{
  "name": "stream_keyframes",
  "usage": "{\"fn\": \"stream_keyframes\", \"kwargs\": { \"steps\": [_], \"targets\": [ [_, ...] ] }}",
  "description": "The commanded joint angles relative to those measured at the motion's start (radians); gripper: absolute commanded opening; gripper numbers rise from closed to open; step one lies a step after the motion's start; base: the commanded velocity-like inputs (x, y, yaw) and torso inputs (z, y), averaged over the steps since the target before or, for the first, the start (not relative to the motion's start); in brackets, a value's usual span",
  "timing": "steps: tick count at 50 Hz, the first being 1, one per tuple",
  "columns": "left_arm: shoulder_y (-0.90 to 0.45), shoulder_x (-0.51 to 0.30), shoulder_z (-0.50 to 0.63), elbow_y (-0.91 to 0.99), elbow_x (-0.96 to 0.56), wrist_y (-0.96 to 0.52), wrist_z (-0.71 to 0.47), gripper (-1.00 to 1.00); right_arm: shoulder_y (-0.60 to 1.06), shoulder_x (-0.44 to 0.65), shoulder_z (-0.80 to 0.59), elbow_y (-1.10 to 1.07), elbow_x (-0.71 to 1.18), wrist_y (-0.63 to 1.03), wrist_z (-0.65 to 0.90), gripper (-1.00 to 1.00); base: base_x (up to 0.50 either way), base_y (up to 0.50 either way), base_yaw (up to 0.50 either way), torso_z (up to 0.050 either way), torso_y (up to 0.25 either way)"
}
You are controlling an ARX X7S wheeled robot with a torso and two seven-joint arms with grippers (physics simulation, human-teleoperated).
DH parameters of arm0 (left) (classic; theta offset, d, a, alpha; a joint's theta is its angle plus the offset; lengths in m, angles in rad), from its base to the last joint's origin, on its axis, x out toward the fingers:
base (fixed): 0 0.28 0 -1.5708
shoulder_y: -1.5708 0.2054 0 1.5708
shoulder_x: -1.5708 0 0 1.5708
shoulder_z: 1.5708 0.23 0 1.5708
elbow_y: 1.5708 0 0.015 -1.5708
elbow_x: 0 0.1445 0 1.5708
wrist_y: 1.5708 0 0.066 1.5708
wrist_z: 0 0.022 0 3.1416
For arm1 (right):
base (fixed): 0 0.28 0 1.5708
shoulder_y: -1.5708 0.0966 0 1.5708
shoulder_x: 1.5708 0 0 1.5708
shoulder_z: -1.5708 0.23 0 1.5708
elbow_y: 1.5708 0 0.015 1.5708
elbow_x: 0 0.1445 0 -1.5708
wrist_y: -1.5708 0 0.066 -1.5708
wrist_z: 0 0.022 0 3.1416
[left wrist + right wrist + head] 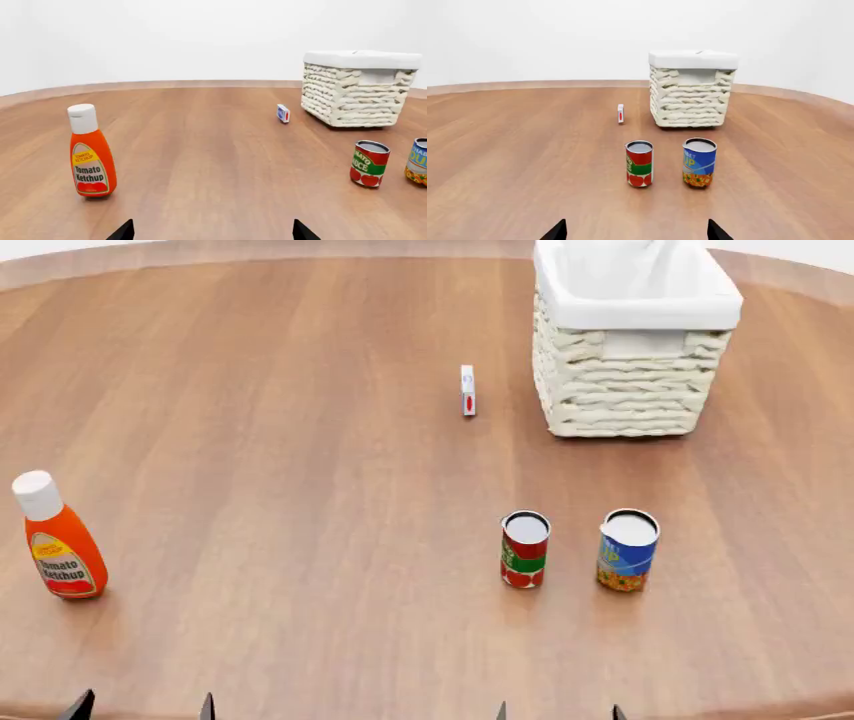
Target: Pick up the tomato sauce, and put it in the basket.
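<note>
Fingers spread wide on both arms, gripping nothing, low at the near table edge.

Left wrist view: left gripper (pixel 212 231) shows two dark tips apart; one ketchup bottle (pixel 91 152) stands close, the sauce can (pixel 369 163) off to the side beside a blue can (pixel 417 163), the basket (pixel 357 90) beyond, a small box (pixel 283 113) near it. Head view: sauce can (pixel 523 549) upright, well short of the basket (pixel 627 390), just beside the blue can (pixel 627 549). Right wrist view: right gripper (pixel 636 230) faces the sauce can (pixel 640 163) almost squarely. Likely risk: a wide approach could clip the blue can (pixel 699 162), or grab it by mistake. Count: two cans, one bottle, one basket, one box.
</note>
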Motion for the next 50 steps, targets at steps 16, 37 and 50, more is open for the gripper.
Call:
{"fn": "stream_keyframes", "kwargs": {
  "steps": [16, 37, 50],
  "targets": [
    [0.026, -0.064, 0.060, 0.130, -0.072, -0.017, -0.067, 1.00, -0.013, 0.078, -0.093, -0.133, 0.006, 0.048, 0.110, 1.00, 0.00, 0.00, 0.00, 0.000, 0.000],
    [0.067, -0.135, 0.002, 0.803, -0.244, -0.179, -0.117, 1.00, -0.045, 0.154, -0.160, -0.733, -0.222, 0.196, 0.175, 1.00, 0.00, 0.00, 0.00, 0.000, 0.000],
    [0.094, -0.152, 0.012, 0.887, -0.192, -0.121, -0.147, 1.00, -0.080, 0.184, -0.177, -0.834, -0.274, 0.150, 0.198, 1.00, 0.00, 0.00, 0.00, 0.000, 0.000]
  ]
}}
